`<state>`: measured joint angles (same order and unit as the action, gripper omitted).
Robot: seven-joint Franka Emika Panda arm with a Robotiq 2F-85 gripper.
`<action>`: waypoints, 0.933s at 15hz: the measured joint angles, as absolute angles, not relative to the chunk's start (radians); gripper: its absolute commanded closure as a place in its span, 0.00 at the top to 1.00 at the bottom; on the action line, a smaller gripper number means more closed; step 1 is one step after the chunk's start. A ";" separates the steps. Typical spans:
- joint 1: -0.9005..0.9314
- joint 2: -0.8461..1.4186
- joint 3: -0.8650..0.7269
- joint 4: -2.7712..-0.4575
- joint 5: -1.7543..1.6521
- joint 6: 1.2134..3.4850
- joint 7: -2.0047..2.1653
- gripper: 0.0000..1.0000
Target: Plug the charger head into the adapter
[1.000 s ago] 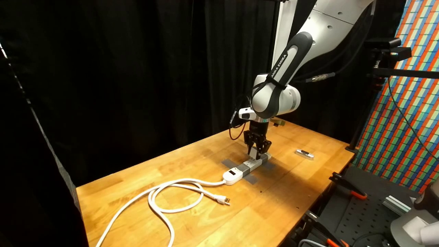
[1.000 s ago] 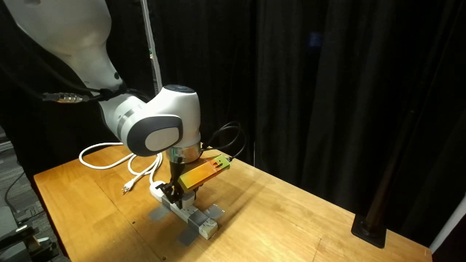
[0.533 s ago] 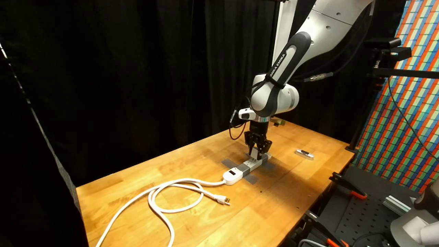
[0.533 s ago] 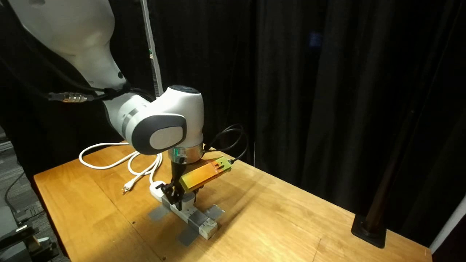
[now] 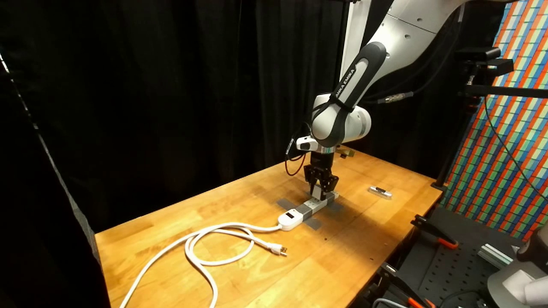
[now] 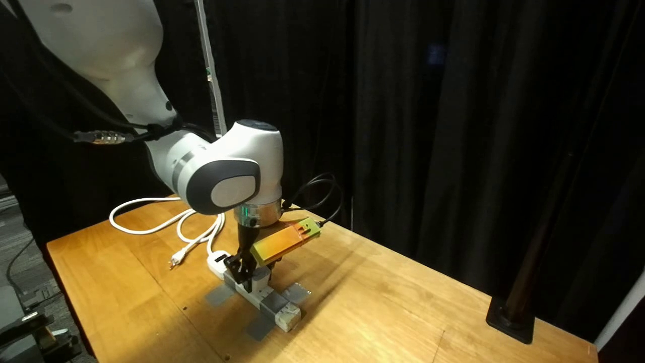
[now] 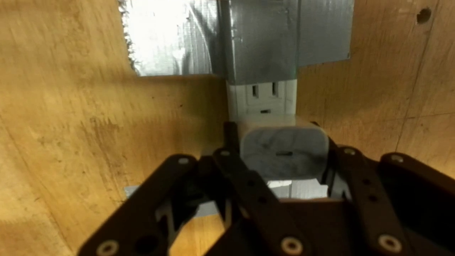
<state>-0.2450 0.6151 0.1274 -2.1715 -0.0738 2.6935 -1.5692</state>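
The charger head (image 7: 284,163) is a small white block with a grey, smudged top face and a narrow slot. My gripper (image 7: 280,145) is shut on it, one black finger at each side. Below lies the adapter (image 7: 262,99), a white bar strapped with grey tape; one bare outlet shows just ahead of the block. Both exterior views put the charger head (image 5: 317,191) (image 6: 260,279) upright over the bar (image 5: 315,206) (image 6: 288,317), and my gripper (image 5: 317,195) (image 6: 259,285) points straight down. The block's underside and prongs are hidden, so I cannot tell whether they are in an outlet.
Grey tape (image 6: 260,327) fixes the bar to the wooden table (image 5: 257,273). A looped white cable (image 5: 192,248) with a plug (image 5: 277,249) spreads toward the near end. A small dark-and-white piece (image 5: 380,192) lies to one side. Clamps (image 5: 434,231) grip the table edge; a black post base (image 6: 511,320) stands farther off.
The forearm and wrist have shifted slightly, leftward in an exterior view and rightward in an exterior view. The charger head, still gripped, sits very slightly lower over the adapter.
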 measured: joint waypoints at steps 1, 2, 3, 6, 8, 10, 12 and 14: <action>-0.242 0.615 0.125 -2.172 -0.081 2.694 -1.569 0.23; -0.237 0.615 0.122 -2.172 -0.092 2.695 -1.567 0.23; -0.229 0.615 0.117 -2.173 -0.105 2.696 -1.563 0.23; -0.185 0.617 0.087 -2.173 -0.156 2.700 -1.535 0.23; -0.146 0.634 0.059 -2.170 -0.200 2.719 -1.500 0.23; -0.107 0.642 0.029 -2.169 -0.246 2.728 -1.455 0.23; -0.075 0.642 0.006 -2.169 -0.284 2.728 -1.409 0.23; -0.057 0.642 -0.007 -2.169 -0.313 2.728 -1.372 0.23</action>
